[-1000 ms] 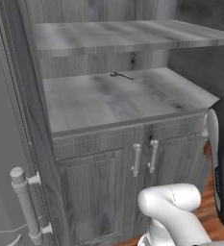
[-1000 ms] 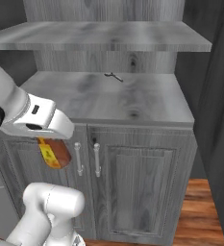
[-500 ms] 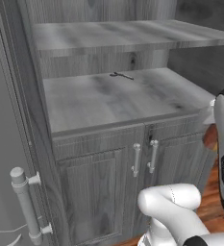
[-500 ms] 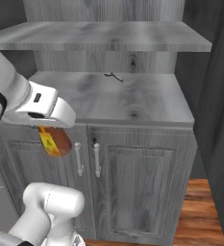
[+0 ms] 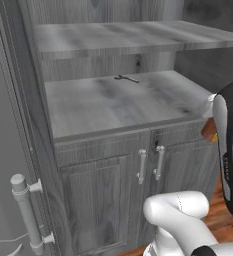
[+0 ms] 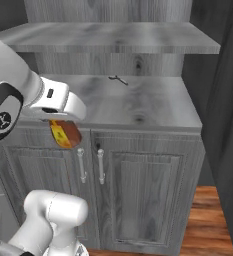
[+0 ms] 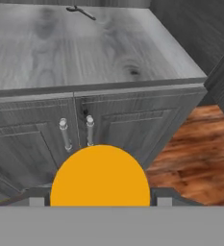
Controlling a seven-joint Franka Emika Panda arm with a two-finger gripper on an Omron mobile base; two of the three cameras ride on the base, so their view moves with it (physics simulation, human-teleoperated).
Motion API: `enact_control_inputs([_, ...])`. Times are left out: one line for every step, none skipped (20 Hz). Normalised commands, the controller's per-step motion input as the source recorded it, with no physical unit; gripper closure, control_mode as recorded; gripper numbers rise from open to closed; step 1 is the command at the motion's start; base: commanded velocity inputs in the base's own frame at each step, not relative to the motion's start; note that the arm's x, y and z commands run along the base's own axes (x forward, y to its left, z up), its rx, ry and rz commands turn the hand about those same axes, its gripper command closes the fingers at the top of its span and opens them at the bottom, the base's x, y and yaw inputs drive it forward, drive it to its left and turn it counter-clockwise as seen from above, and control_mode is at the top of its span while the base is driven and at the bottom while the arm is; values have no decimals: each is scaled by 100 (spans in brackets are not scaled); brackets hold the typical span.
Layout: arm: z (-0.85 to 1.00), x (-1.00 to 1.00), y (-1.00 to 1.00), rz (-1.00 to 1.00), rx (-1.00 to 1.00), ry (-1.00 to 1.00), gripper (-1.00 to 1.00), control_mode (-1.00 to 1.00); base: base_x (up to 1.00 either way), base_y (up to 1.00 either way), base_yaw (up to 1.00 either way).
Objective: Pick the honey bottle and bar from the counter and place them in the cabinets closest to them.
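My gripper is shut on the honey bottle, an amber bottle with a yellow label that hangs tilted under the hand, in front of the cabinets' lower left door. In the hand view its yellow-orange cap sits between the fingertips. In the left base view, a sliver of the bottle peeks from behind the forearm. The cabinets stand ahead, and their open grey shelf lies a little above and beyond the bottle. The bar and the counter are out of view.
A second shelf runs above the first. A small dark mark lies at the back of the lower shelf. Silver bar handles stick out from the doors. The fridge with its handle is at the left, and there is wooden floor at the right.
The hand with the honey bottle has risen and moved a little to the right, closer to the front edge of the shelf. The grip has stayed the same.
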Motion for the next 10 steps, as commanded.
enact_control_inputs([8,60,0,0,0,0,100,-100,0,0,0])
enact_control_inputs([4,56,-1,0,0,0,100,-100,0,0,0])
enact_control_inputs([1,52,-2,0,0,0,100,-100,0,0,0])
enact_control_inputs([0,49,-2,0,0,0,100,-100,0,0,0])
enact_control_inputs([0,46,-2,0,0,0,100,-100,0,0,0])
enact_control_inputs([0,41,-1,0,0,0,100,-100,0,0,0])
enact_control_inputs([0,35,0,0,0,0,100,-100,0,0,0])
enact_control_inputs([0,30,0,0,0,0,100,-100,0,0,0])
enact_control_inputs([-5,28,0,0,0,0,100,-100,0,0,0])
enact_control_inputs([-12,25,0,1,0,-1,100,-100,0,0,0])
